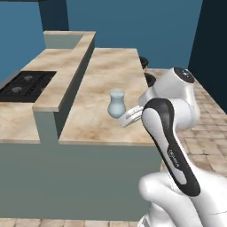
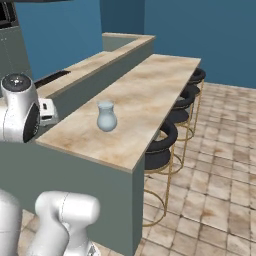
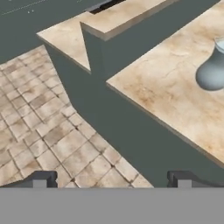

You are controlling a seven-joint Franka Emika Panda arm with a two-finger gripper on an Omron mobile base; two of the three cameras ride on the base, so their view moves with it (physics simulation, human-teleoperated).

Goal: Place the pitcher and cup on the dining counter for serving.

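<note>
The pitcher [image 1: 117, 104] stood upright on the dining worktop [image 1: 102, 80], near its near edge and apart from the raised ledge [image 1: 66, 75] at the left. It was a small, pale blue-grey, translucent jug with a round, bulbous belly, a narrower neck and a flared rim. From the right base view the pitcher [image 2: 106, 117] appeared the same, standing alone on the beige, marble-look surface of the worktop [image 2: 150, 90], which rested on a grey-green base. In the hand view the pitcher [image 3: 213, 72] appeared at the right edge, its right side cut off by the frame.

The gripper [image 3: 112, 179] hung off the near edge of the worktop, beside the pitcher and not touching it. Its two dark fingers [image 3: 40, 179] stood wide apart with nothing between them, over the grey-green base and the tiled floor [image 3: 39, 131]. In the left base view the white hand lay just right of the pitcher, largely hidden behind the arm.

A black stovetop [image 1: 24, 85] lay on the lower counter at the far left, beyond the ledge. Black round stools [image 2: 165, 142] with thin golden legs lined the right side of the worktop.
</note>
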